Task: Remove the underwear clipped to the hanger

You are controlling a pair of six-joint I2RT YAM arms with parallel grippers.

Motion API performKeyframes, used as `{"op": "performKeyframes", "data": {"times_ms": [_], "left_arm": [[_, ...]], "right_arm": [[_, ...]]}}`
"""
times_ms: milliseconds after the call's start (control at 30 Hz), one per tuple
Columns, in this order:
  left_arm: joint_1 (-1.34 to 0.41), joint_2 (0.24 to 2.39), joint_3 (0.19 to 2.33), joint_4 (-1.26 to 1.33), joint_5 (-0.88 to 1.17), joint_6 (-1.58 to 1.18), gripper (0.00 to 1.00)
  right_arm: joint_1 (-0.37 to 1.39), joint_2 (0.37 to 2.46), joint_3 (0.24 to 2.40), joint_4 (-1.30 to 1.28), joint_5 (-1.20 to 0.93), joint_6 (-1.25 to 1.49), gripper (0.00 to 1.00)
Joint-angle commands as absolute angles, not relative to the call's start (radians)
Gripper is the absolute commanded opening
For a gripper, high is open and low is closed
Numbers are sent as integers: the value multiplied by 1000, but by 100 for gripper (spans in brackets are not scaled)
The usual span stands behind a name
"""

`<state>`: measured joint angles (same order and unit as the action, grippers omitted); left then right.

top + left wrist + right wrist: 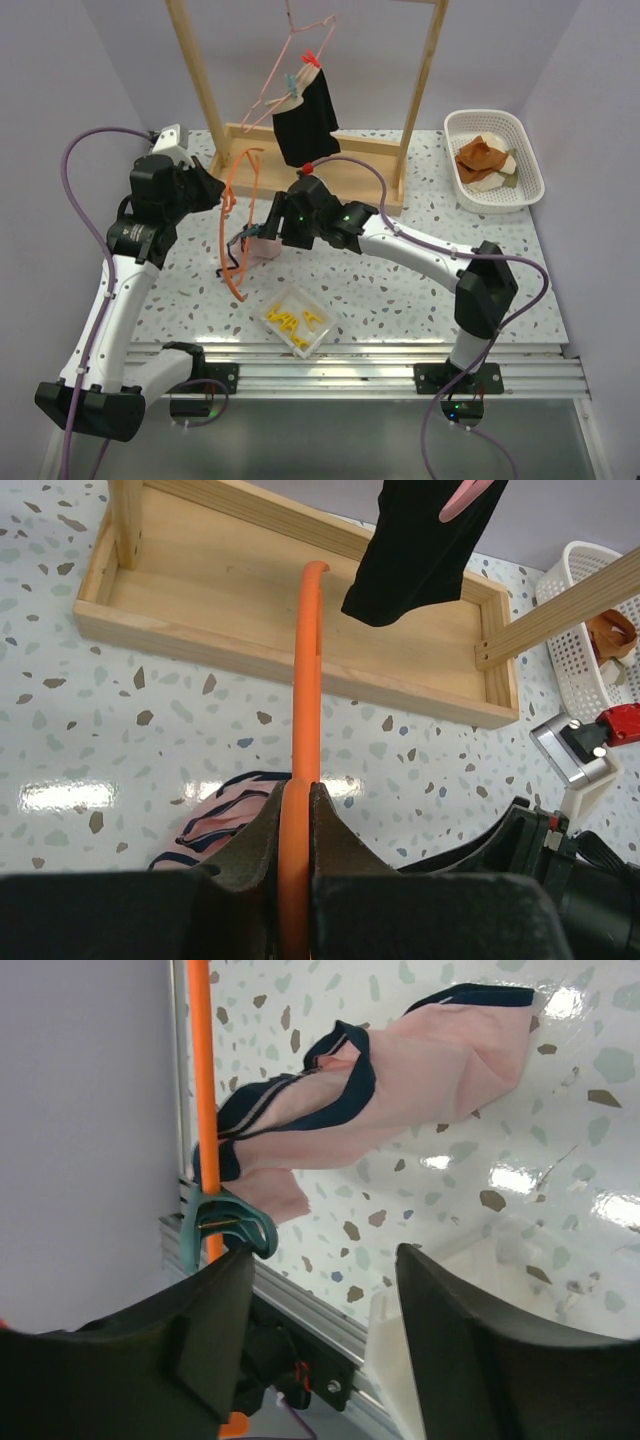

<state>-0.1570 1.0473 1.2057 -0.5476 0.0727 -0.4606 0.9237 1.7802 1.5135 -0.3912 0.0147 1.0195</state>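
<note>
Pinching orange hanger [308, 680] tight between left fingers [252, 832]; holding right fingers [215, 1310] apart, gripping nothing, just beside teal clip [225, 1222].
Hanging from orange hanger: pink briefs [400, 1080], stretching diagonally away from hanger bar; hanging lengthwise downward from pink hanger [290, 60]: black briefs [308, 120].

Probably lab: plain-walled booth [60, 70], aluminium rail [330, 372].
</note>
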Motion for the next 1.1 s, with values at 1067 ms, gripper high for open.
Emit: {"op": "performKeyframes", "data": {"times_ms": [1067], "left_arm": [[-149,1057,1236,-526,110,-437,0]], "right_arm": [[936,2003,2028,-752,-32,851,68]]}}
